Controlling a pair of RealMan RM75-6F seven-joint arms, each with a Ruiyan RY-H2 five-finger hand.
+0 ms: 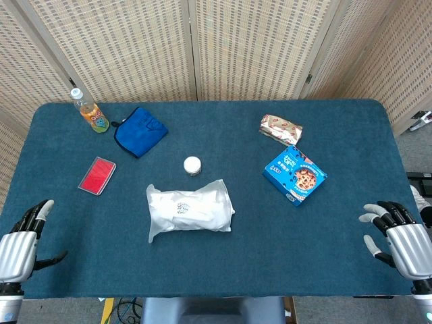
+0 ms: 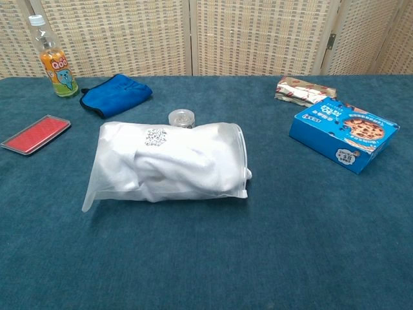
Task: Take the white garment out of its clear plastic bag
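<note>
Left hand (image 1: 20, 246) held above the near left corner of the table (image 1: 324, 256), fingers spread, holding nothing; right hand (image 1: 399, 239) at the near right corner, fingers likewise apart and empty; both well apart from the bag and seen only from the head view.

Clear plastic bag (image 1: 189, 209) lying flat near the middle of the table, slightly toward the near edge; long axis running left to right, roughly parallel to the near edge; sealed strip end toward the right, loose flat flap of plastic trailing at the near left corner; white garment (image 2: 171, 161) folded inside, filling the bag into a soft rounded pillow shape, creased fabric visible through the glossy film; small printed label on the upper left of the bag.

Small round jar (image 1: 192, 165) with a white lid standing just behind the bag, partly hidden by it in the chest view; blue cloth (image 1: 140, 131) crumpled at the far left, beside a clear bottle (image 1: 89, 111) of orange drink standing upright; flat red case (image 1: 97, 175) lying left of the bag, apart from it; blue cookie box (image 1: 295, 175) to the right, set at an angle; foil snack packet (image 1: 281, 128) behind the box; table covered in dark blue felt-like cloth; woven screen panels (image 1: 256, 47) behind.
</note>
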